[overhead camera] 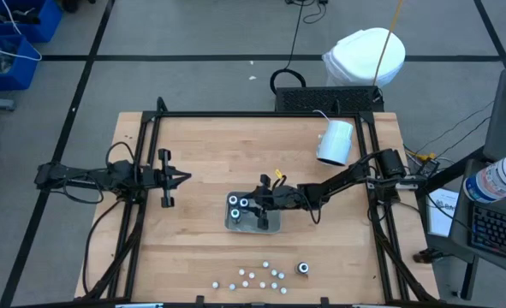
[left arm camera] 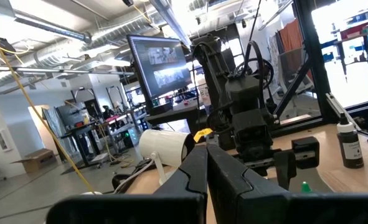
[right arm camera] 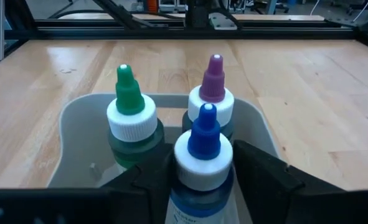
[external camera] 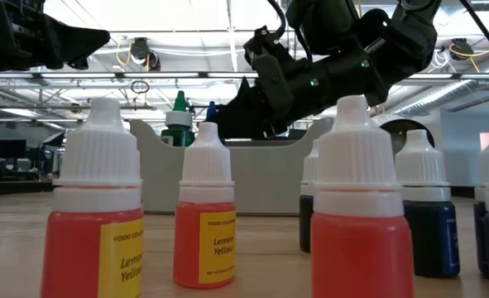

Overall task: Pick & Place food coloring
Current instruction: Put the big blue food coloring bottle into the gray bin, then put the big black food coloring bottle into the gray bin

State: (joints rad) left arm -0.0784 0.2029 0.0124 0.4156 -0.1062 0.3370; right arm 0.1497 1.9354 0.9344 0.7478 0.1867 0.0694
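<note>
Three small food coloring bottles with white collars show at a grey tray (overhead camera: pixel 271 225) in mid-table: a green-tipped one (right arm camera: pixel 130 115), a purple-tipped one (right arm camera: pixel 213 92) and a blue-tipped one (right arm camera: pixel 203 152). The green and purple ones stand on the tray floor. My right gripper (overhead camera: pixel 255 204) reaches in from the table's right and is shut on the blue-tipped bottle (overhead camera: pixel 245 204). My left gripper (overhead camera: pixel 182 178) hovers shut left of the tray, pointing toward it. My right gripper pinches the blue-tipped bottle by its body just under the white collar (right arm camera: pixel 199 186), one finger (right arm camera: pixel 147 182) on each side. The fingers come nearly level from the table's right. The bottle is upright over the tray; whether its base stands on the tray floor is hidden.
Several more small bottles (overhead camera: pixel 254 276) stand near the table's near edge, seen close in the low view as red-filled bottles (external camera: pixel 204 223) with yellow labels and dark ones (external camera: pixel 426 219). One dark bottle (overhead camera: pixel 304 269) stands apart. A white cylinder (overhead camera: pixel 336 142) lies near the far right corner.
</note>
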